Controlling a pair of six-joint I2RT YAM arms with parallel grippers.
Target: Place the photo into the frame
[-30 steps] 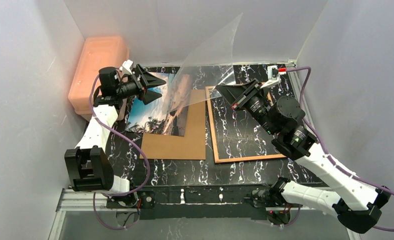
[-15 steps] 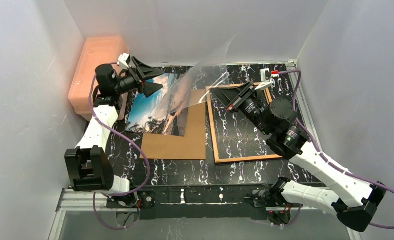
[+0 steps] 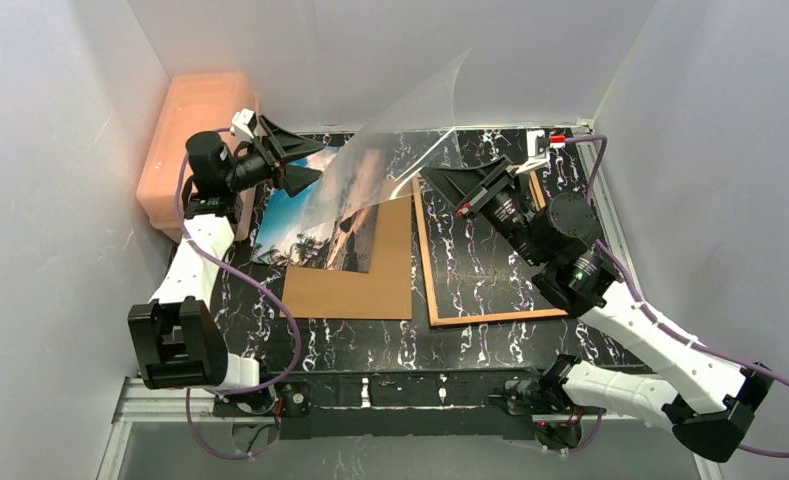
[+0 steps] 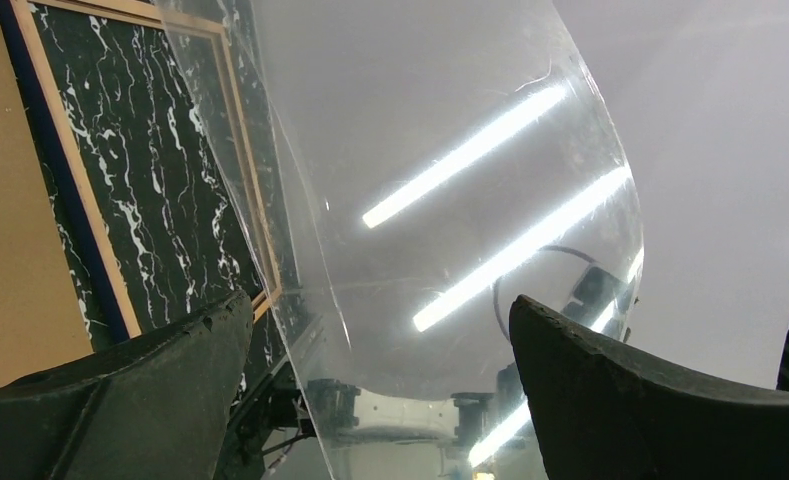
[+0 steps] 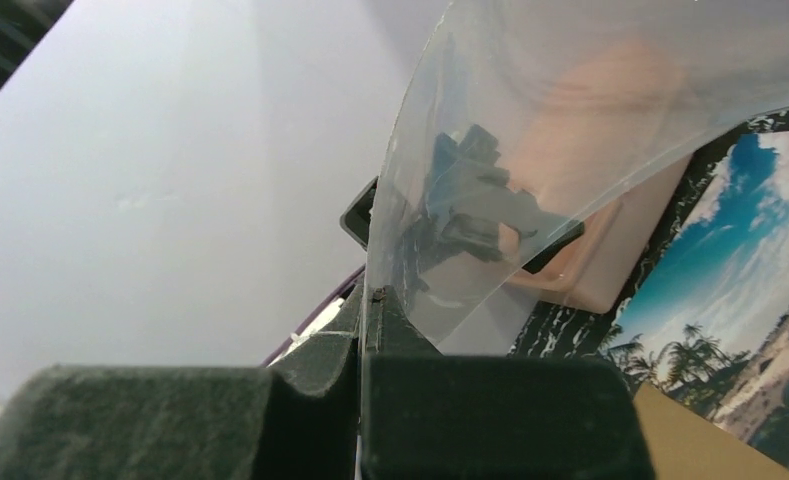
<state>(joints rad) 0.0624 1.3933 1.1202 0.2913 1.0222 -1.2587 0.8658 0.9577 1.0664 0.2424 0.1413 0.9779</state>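
Note:
The frame (image 3: 425, 262) lies face down on the right of the table, wood-brown edges up, with no pane in it. My right gripper (image 3: 426, 177) is shut on the lower edge of the clear glazing pane (image 3: 410, 110) and holds it up, bowed, over the table's middle. In the right wrist view the pads (image 5: 490, 410) clamp the pane (image 5: 570, 120). The beach photo (image 3: 300, 215) lies flat on the left, partly under the pane. My left gripper (image 3: 320, 160) is open above the photo's far edge. In its wrist view the pane (image 4: 450, 150) spans the gap between the wide-apart fingers (image 4: 120, 390).
A plain brown backing board (image 3: 365, 275) lies under the photo's near right corner. A pink plastic bin (image 3: 190, 135) stands at the back left against the wall. White walls close in the left, back and right. The table top (image 3: 370, 340) is black marble-patterned.
My right gripper shifted slightly left with the pane. The pane's free top corner dipped, then rose again. My left gripper rose a little, staying open.

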